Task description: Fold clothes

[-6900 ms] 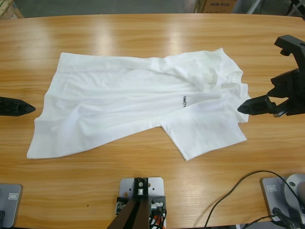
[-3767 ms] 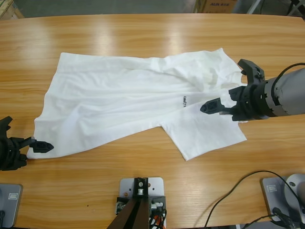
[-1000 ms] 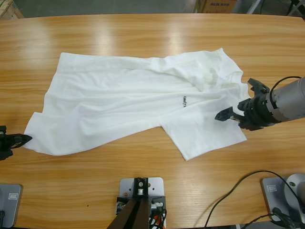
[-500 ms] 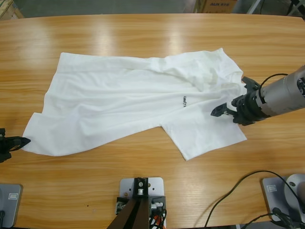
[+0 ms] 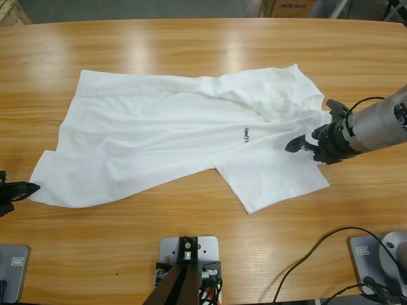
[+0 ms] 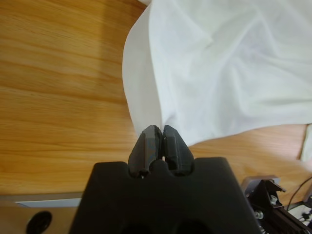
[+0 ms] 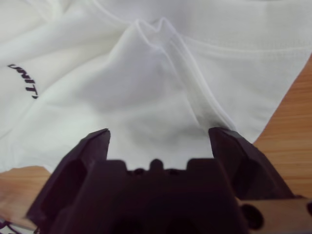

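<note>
1. One white T-shirt (image 5: pixel 184 136) lay spread and rumpled across the middle of the wooden table (image 5: pixel 191 44), its dark chest logo (image 5: pixel 245 133) facing up.
2. Left gripper (image 5: pixel 28 188) sat at the shirt's lower left corner, jaws pressed together; they appeared to pinch the hem, though the contact itself was hidden.
3. Right gripper (image 5: pixel 308 136) sat over the shirt's right side near the sleeve, jaws spread wide, fabric bunched between them but not clamped.
</note>
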Controlling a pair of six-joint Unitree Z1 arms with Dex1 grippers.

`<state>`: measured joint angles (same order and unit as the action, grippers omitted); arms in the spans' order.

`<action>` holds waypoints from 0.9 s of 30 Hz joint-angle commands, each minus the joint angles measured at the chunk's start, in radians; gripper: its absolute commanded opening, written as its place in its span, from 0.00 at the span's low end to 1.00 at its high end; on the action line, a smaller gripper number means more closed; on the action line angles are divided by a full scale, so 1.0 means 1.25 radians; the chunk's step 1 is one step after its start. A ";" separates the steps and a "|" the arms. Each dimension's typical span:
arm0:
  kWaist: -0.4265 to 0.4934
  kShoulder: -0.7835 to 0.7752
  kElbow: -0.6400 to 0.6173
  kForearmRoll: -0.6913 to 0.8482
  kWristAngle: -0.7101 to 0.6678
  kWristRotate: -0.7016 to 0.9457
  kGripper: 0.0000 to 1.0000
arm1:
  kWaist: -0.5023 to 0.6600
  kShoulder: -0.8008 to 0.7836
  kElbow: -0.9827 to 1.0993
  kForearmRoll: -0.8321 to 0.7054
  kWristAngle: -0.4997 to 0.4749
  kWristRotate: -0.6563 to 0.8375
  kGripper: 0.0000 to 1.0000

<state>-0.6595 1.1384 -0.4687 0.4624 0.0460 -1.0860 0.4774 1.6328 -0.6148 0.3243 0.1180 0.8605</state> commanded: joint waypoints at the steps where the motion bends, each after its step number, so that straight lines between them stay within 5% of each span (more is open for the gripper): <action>1: -0.007 -0.022 0.030 0.012 0.006 -0.005 0.00 | -0.009 0.021 -0.005 -0.026 0.002 -0.026 0.83; 10: -0.007 -0.030 0.033 0.013 0.006 -0.006 0.00 | -0.009 0.039 -0.005 -0.035 0.022 -0.042 0.82; 15: -0.007 -0.042 0.037 0.017 0.006 -0.006 0.00 | -0.009 0.051 0.000 -0.038 0.034 -0.042 0.70; 18: -0.007 -0.045 0.037 0.018 0.006 -0.006 0.00 | -0.009 0.060 0.001 -0.042 0.048 -0.042 0.56; 23: -0.007 -0.050 0.039 0.019 0.006 -0.006 0.00 | -0.009 0.034 0.008 -0.041 0.043 -0.040 0.06; 27: -0.007 -0.053 0.040 0.019 0.005 -0.006 0.00 | -0.009 0.003 0.018 -0.041 0.030 -0.036 0.00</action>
<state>-0.6595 1.1004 -0.4556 0.4723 0.0460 -1.0861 0.4774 1.6719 -0.6193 0.2833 0.1567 0.8186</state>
